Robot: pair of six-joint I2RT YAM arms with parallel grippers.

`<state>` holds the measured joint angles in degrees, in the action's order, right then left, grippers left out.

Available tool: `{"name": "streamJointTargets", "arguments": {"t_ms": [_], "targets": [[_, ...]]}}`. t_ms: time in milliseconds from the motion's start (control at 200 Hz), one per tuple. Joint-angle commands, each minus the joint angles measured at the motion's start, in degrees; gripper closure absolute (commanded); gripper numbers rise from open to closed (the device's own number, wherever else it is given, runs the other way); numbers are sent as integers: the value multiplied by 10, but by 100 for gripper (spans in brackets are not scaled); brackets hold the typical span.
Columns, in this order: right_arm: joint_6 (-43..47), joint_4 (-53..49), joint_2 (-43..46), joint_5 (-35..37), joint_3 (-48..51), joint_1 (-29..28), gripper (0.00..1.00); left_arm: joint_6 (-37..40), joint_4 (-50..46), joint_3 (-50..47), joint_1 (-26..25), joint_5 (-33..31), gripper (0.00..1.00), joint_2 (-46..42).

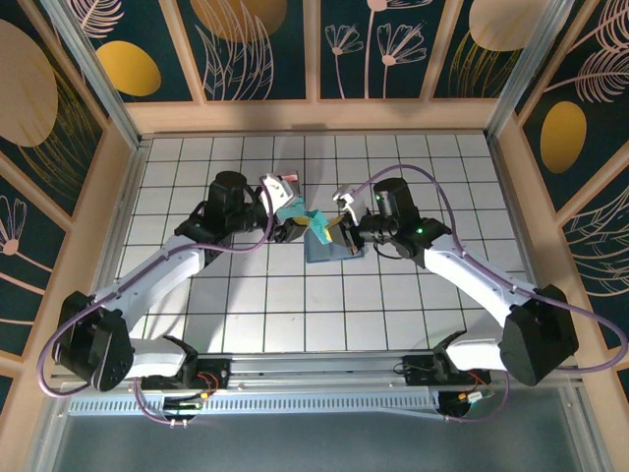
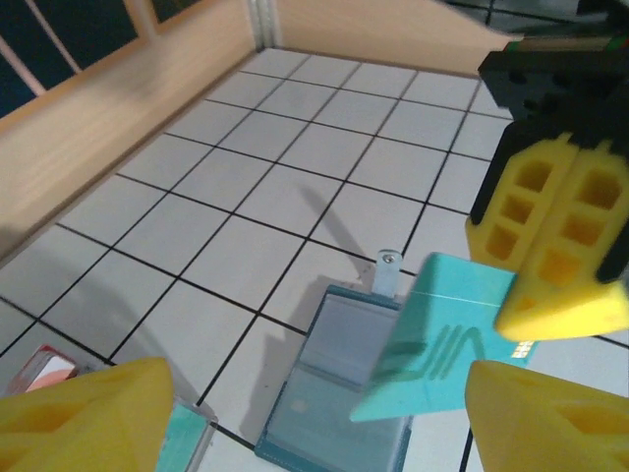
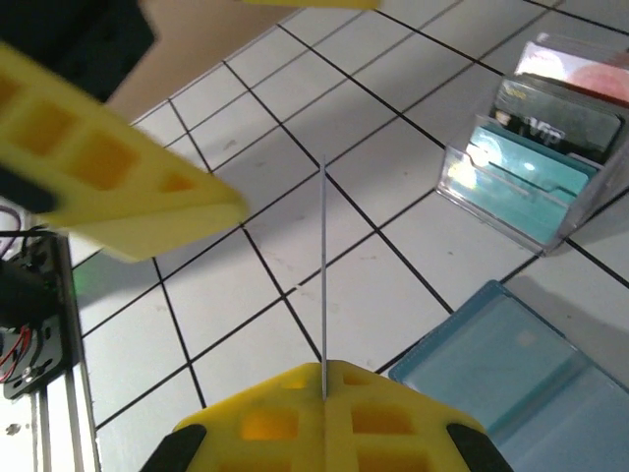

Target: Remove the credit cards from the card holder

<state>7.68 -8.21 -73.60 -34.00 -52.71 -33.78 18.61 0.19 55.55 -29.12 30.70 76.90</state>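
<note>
The right tool [image 2: 555, 300] pinches teal card [image 2: 432, 344] above card holder [image 2: 329, 413].

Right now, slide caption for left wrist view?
Right gripper holds a teal card over the open card holder; left gripper open.

Slate-blue card holder [image 2: 329, 393] is lying open and flat on the white tiled counter [image 2: 246, 177], both halves showing. One teal credit card [image 2: 442, 344] is out, tilted in the air just above it.
</note>
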Motion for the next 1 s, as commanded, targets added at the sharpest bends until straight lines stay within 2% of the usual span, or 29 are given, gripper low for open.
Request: {"name": "streamJointTargets", "arguments": {"t_ms": [0,180,255,435,490,530,681,801,881,996], "targets": [[25,-17,24,-35,-9,-5,100,75,-71,50,6,66,26,29],[26,-18,28,-39,-9,-6,100,92,-92,64,6,96,26,41],[25,-12,30,-42,-8,-5,100,79,-76,51,6,81,24,31],[-6,67,60,-57,36,19,100,-72,98,-42,34,79,16,-34],[-30,112,74,-67,54,21,100,-113,136,-62,34,83,16,-49],[-55,152,83,-74,69,46,100,-153,175,-81,34,83,17,-59],[-168,339,108,-115,134,77,100,-374,344,-136,34,61,18,-64],[-248,475,109,-120,169,84,100,-504,438,-154,33,78,23,-40],[-307,567,102,-117,189,89,100,-549,498,-172,23,80,24,-36],[-391,699,76,-134,206,99,100,-528,492,-167,-4,62,21,-49]]}}
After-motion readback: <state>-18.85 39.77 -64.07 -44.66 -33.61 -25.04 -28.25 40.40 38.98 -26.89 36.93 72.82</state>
